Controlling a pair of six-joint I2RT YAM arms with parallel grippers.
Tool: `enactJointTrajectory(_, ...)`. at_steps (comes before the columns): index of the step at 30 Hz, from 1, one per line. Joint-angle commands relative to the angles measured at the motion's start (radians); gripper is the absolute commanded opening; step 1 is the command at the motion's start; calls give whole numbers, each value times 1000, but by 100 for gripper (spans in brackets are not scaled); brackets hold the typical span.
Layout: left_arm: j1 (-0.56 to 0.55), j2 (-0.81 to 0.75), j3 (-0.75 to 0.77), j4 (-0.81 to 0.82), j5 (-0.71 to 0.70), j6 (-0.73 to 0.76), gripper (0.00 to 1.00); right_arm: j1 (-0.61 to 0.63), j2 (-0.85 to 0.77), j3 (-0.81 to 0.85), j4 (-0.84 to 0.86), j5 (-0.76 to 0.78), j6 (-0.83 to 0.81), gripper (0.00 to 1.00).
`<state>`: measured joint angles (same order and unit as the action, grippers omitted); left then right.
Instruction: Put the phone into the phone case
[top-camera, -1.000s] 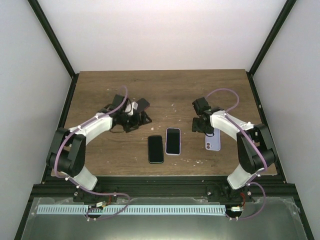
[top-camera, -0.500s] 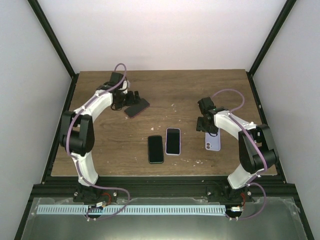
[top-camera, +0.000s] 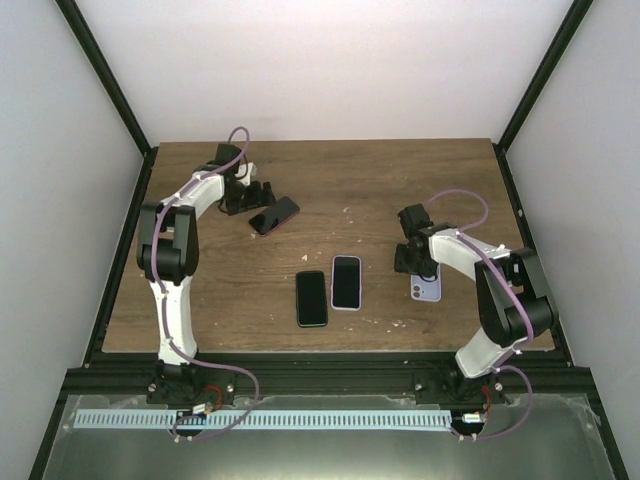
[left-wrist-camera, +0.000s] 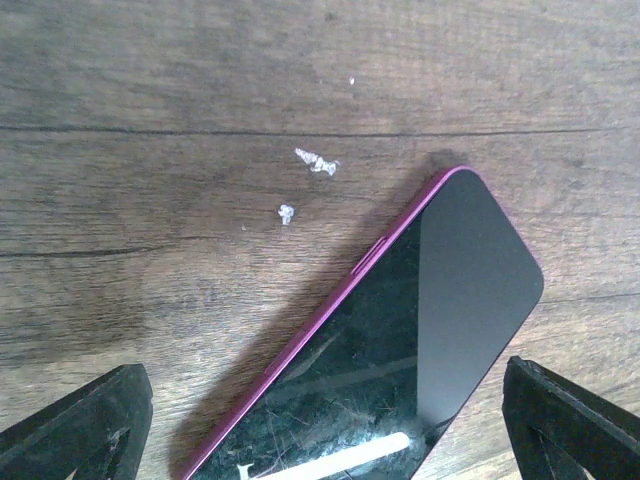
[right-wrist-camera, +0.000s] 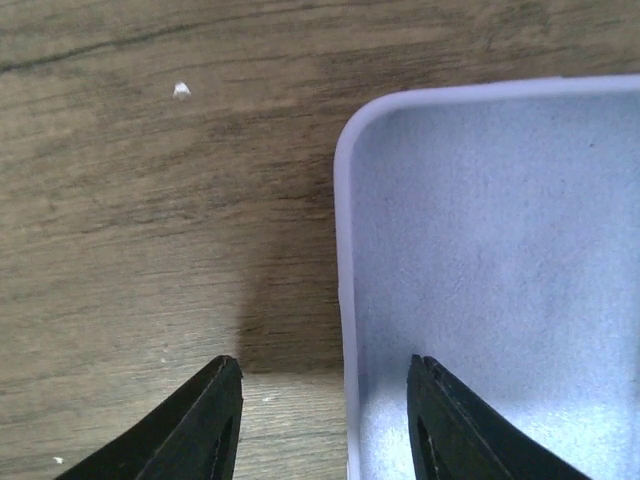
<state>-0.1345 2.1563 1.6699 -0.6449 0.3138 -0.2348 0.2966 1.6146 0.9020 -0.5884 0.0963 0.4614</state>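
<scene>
A dark phone with a magenta edge (top-camera: 274, 215) lies flat at the far left of the table. My left gripper (top-camera: 257, 199) hovers over its near end, open and empty. In the left wrist view the phone (left-wrist-camera: 420, 330) lies between the wide-apart fingers of the left gripper (left-wrist-camera: 330, 440). An empty lilac phone case (top-camera: 427, 288) lies at the right. My right gripper (top-camera: 417, 264) is open just over its far end. In the right wrist view the right gripper (right-wrist-camera: 328, 425) straddles the left rim of the case (right-wrist-camera: 500, 250), whose inside faces up.
A black phone (top-camera: 311, 298) and a white-edged phone (top-camera: 346, 282) lie side by side in the middle of the wooden table (top-camera: 350, 180). Black frame posts and white walls stand round the table's edges. Small white crumbs (left-wrist-camera: 318, 163) lie beside the magenta phone.
My left arm has swung back and left, down over the magenta-edged phone on the table. My right gripper has moved nearer, down over the lilac case.
</scene>
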Motion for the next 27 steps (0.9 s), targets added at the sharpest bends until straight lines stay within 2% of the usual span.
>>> enactJointTrajectory(1,-3,39,20,-15,41,42,96,-10,-2,-26,31,-30,-8,43)
enactJointTrajectory(6,-4,66,19,-28,29,60,95,-11,-14,-34,44,-91,-10,24)
enactJointTrajectory(9,-4,67,16,-33,53,53,93,-7,-39,-43,48,-143,-7,17)
enactJointTrajectory(21,-58,-6,-85,-46,32,19,82,18,-145,-169,100,-306,42,1)
enactJointTrajectory(27,-85,-63,-158,-66,-9,-7,77,39,-197,-196,117,-357,64,1)
